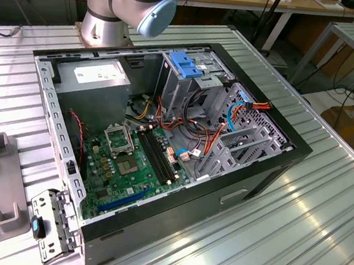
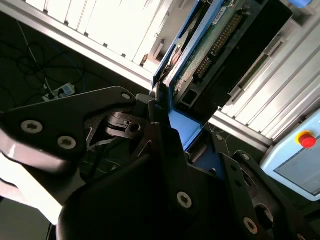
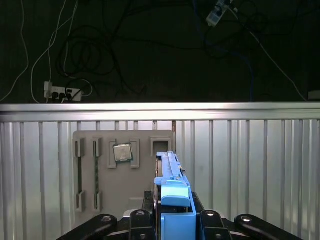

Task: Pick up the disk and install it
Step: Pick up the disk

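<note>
- In the exterior view, the open computer case (image 1: 47, 92) lies on the ribbed bench (image 1: 292, 248), with the blue-topped drive cage (image 1: 186, 66) inside it.
- In the second wrist view, your jaws are pinching the disk (image 2: 202, 52) edge-on, with a blue rail between them and the green circuit board bare.
- In the first wrist view, the disk (image 3: 172, 192) stands on edge in the jaws, and a grey fixture plate (image 3: 125, 185) lies beyond it. Treat the disk as stiff, dense and smooth-cased. The board looks fragile, so hold it by the rails and casing edges.

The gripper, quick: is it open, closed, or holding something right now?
Gripper: closed, holding the disk between its fingers.
</note>
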You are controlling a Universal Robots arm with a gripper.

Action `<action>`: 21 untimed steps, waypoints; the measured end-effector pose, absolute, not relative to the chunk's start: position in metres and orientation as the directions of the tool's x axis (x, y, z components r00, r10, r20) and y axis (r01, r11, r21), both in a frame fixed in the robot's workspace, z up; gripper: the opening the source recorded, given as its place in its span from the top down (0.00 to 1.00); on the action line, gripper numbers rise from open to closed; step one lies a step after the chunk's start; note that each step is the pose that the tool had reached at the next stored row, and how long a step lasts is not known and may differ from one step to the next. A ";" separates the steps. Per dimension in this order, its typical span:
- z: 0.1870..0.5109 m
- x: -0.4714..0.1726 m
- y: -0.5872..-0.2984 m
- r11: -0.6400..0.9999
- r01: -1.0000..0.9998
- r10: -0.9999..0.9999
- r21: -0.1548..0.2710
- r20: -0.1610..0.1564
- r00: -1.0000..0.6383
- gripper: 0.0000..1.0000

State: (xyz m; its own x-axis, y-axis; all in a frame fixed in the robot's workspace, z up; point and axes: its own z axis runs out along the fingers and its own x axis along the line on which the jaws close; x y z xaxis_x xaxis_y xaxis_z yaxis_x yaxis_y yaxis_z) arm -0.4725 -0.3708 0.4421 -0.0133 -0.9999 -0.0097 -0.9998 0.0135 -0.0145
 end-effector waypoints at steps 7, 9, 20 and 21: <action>0.451 -0.472 -0.371 0.013 -1.000 -1.000 -0.014 -0.010 -0.013 0.63; 0.454 -0.472 -0.371 0.014 -1.000 -1.000 -0.015 -0.010 -0.013 0.63; 0.475 -0.472 -0.371 0.013 -1.000 -1.000 -0.014 -0.010 -0.013 0.63; 0.478 -0.472 -0.371 0.013 -1.000 -1.000 -0.014 -0.010 -0.013 0.63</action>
State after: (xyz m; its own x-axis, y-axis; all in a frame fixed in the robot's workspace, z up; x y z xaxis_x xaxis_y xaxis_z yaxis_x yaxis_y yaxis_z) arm -0.4722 -0.3708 0.4781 -0.0134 -0.9999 -0.0097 -0.9998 0.0135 -0.0145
